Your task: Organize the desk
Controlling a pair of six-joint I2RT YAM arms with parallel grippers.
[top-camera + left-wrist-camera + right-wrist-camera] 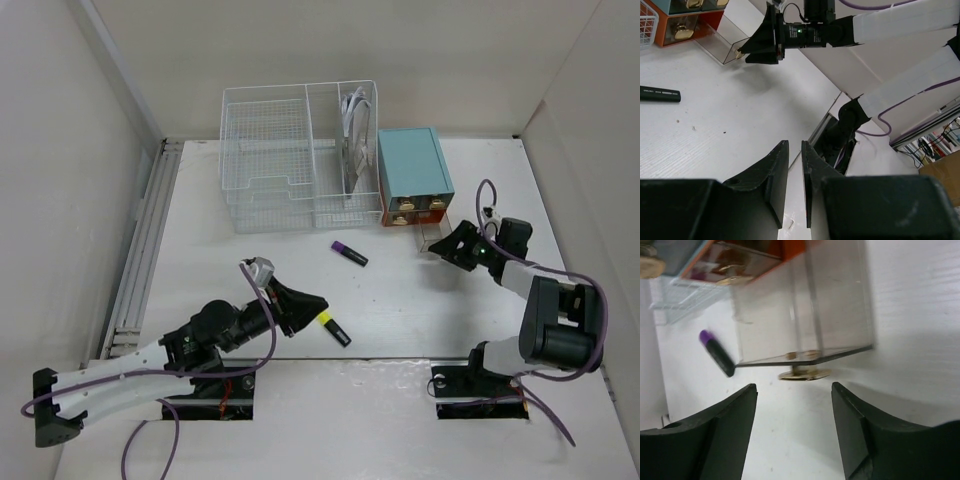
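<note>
Desk [420,320] lies white and matte; left tool [795,149] narrow, empty, right tool [794,386] wide.

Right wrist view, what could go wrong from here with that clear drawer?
The right pincer stands open just before the gold knob of the clear drawer; closing off-centre could miss it and shove the drawer askew. The purple highlighter lies nearby, so a sideways swing might knock it.

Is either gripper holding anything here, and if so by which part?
Nothing is held. The left gripper is nearly shut with nothing between its fingers; the right gripper stands open facing the knob of the clear drawer.
</note>
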